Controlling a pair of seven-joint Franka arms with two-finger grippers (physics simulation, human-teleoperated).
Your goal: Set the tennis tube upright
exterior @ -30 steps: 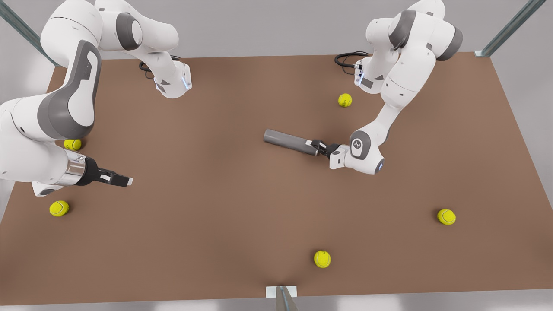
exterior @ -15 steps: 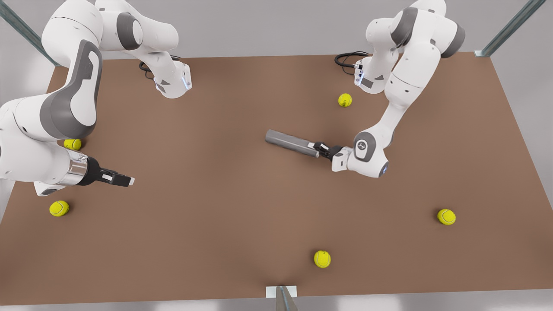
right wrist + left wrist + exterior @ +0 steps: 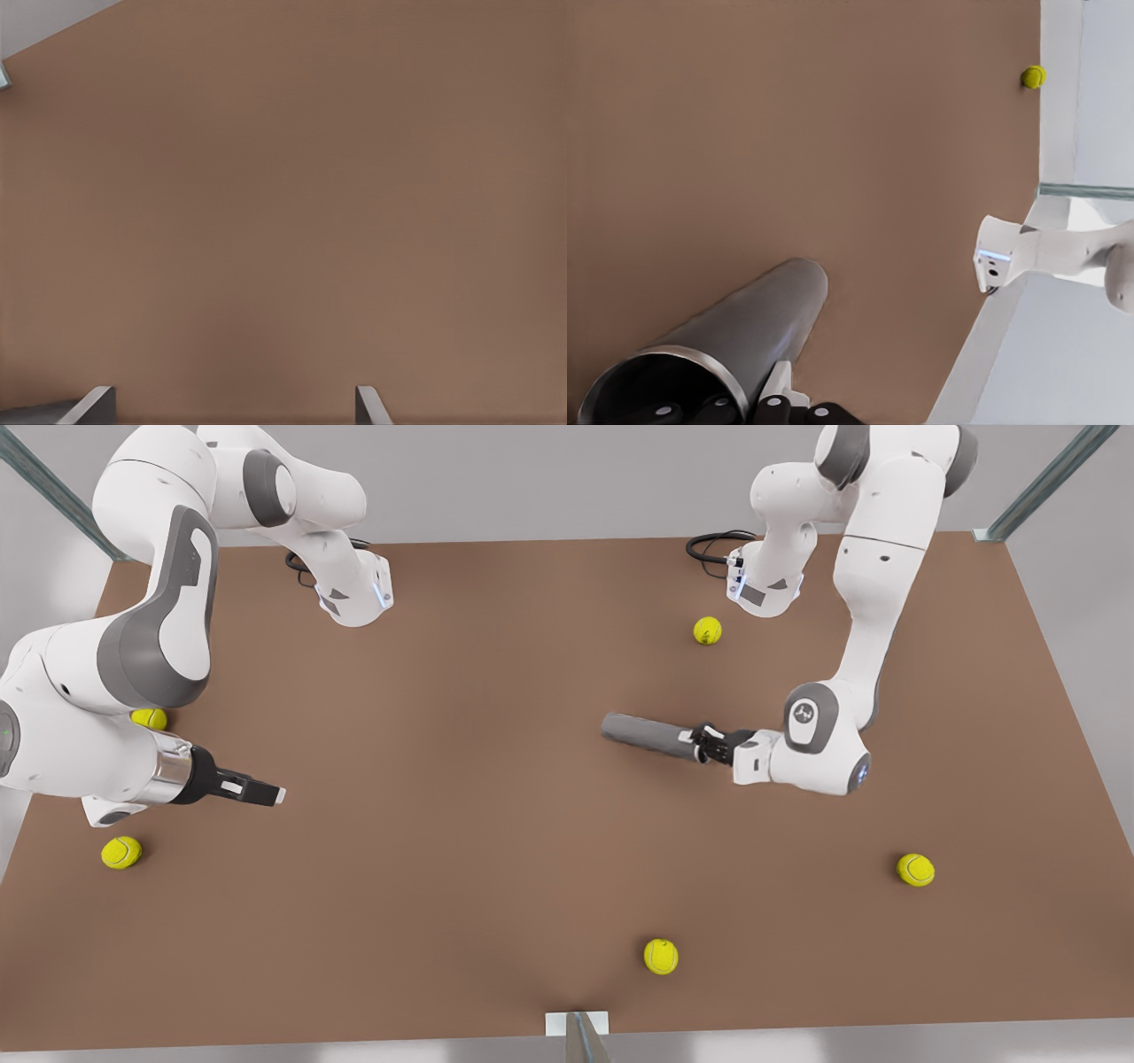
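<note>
Gripping stage appears done: the left gripper (image 3: 700,745), on the arm at the front view's right, is pinched on the rim of the tennis tube (image 3: 645,735) at its open end, with one finger inside the mouth and one outside as far as the left wrist view shows (image 3: 772,409). The tube (image 3: 718,350) lies near horizontal, over the middle-right of the brown table (image 3: 461,868), its closed end pointing toward the front view's left. Whether its far end rests on the table or hangs just clear, cannot tell; a faint shadow sits right beneath it. Uprighting has not begun: the long axis is nowhere near vertical. Judged remaining: lift or pivot about the closed end, rotate the wrist until the tube stands on its base, set it down, release. Risk noted: a rim pinch on a long cylinder gives little leverage, so the tube may swing or slip in the fingers. The right gripper (image 3: 257,791), at the front view's left, waits well apart from the tube, fingers (image 3: 93,405) spread, holding nothing. Several yellow tennis balls (image 3: 660,956) lie scattered, none near the tube.
</note>
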